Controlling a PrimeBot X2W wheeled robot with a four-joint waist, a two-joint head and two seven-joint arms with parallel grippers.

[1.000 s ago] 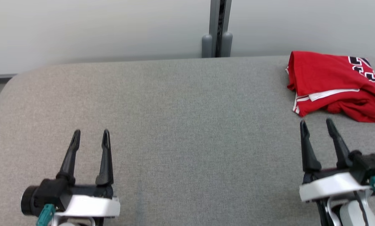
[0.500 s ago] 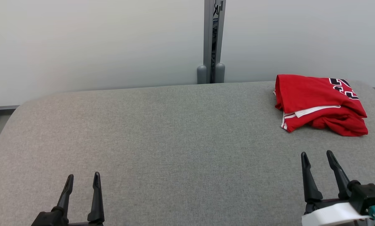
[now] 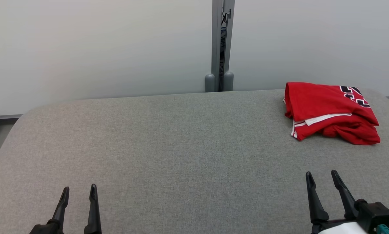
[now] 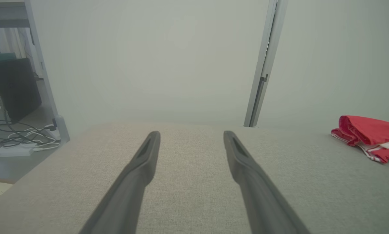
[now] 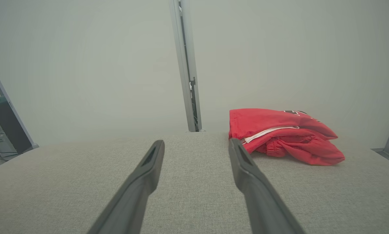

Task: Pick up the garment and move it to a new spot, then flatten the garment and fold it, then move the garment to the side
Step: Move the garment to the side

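Left tool (image 3: pixel 79 188): it is hovering at the lower left of the head view with its fingers spread and nothing between them, well apart from the garment. If you are planning a two-handed lift, this arm is facing the longer reach. Arriving late would likely leave the cloth hanging from one corner.

Counter (image 3: pixel 168 152): its grey woven top is lying bare between the two tools, which makes it the likely new spot. The weave is probably going to grip cloth, so if you are dragging rather than lifting, you are risking bunching and twisting.

Post (image 3: pixel 221 45): it is standing behind the counter's far edge and is not sitting in any path. You are only endangering it if you overshoot a long way forward.

Garment (image 3: pixel 328 110): the red cloth with white trim and dark lettering is lying loosely heaped at the far right of the counter, close to the far edge and the rounded corner. Its layers are overlapping, so a pinch may be catching only the top one and letting the rest spill open. A nudge instead of a grasp could be pushing it over that edge.

Right tool (image 3: pixel 321 173): it is spread and empty, pointing toward the garment, near it but not touching. If you are coming in too low, the fingertips could be snagging the counter's cover. If you are coming in too high, they are closing on air.
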